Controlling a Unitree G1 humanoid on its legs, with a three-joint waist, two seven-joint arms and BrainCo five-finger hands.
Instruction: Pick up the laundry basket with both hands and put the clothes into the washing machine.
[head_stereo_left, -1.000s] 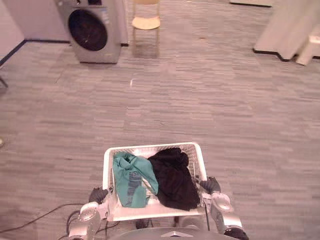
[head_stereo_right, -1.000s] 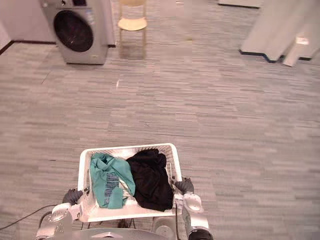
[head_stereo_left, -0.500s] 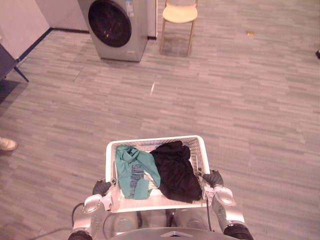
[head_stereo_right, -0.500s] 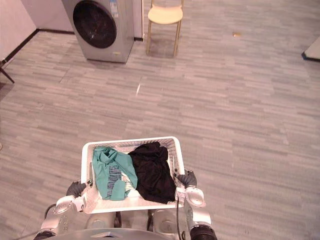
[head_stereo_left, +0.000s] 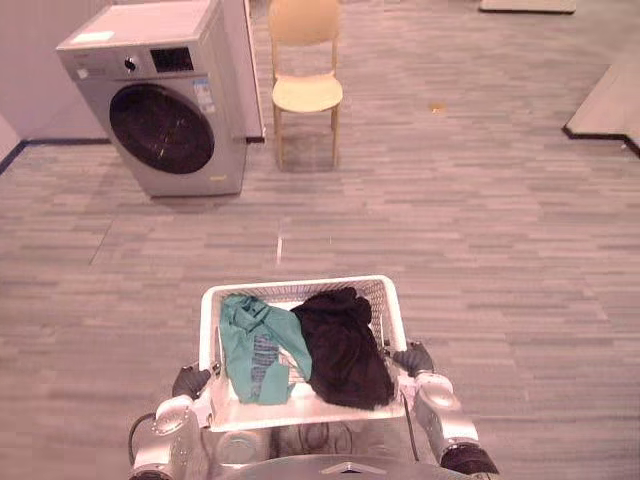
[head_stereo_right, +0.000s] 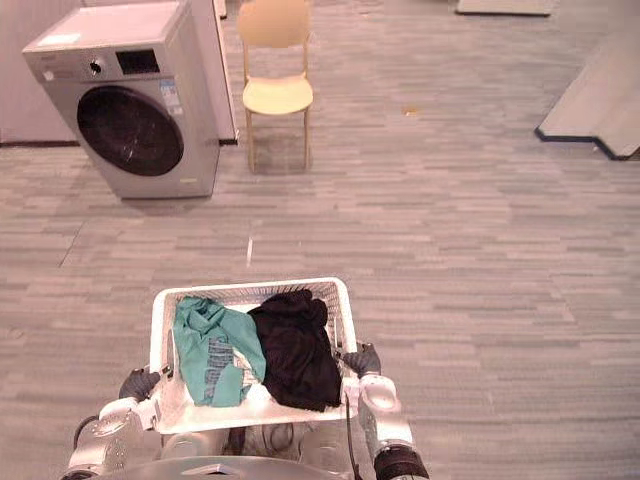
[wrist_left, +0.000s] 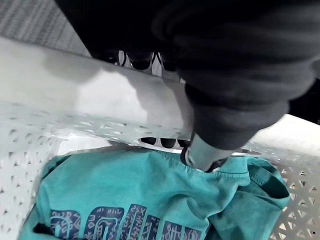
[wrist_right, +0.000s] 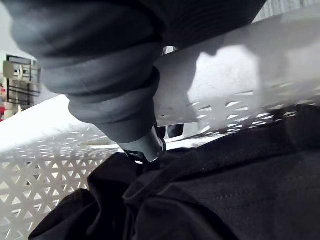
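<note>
White lattice-walled plastic laundry basket, rectangular, carried by left hand and right hand clamped on its side rims; within, crumpled teal shirt, black garment; boxy silver washing machine well ahead.

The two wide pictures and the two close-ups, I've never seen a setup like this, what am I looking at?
A two-armed humanoid robot holds a white laundry basket. The two wide pictures come from cameras in its head, looking down; the close-ups come from a camera on each wrist. Its left hand and right hand each curl round the basket's side rim. Inside lie a teal shirt and a black garment. Ahead on the floor stand a washing machine, door shut, and a chair.
</note>
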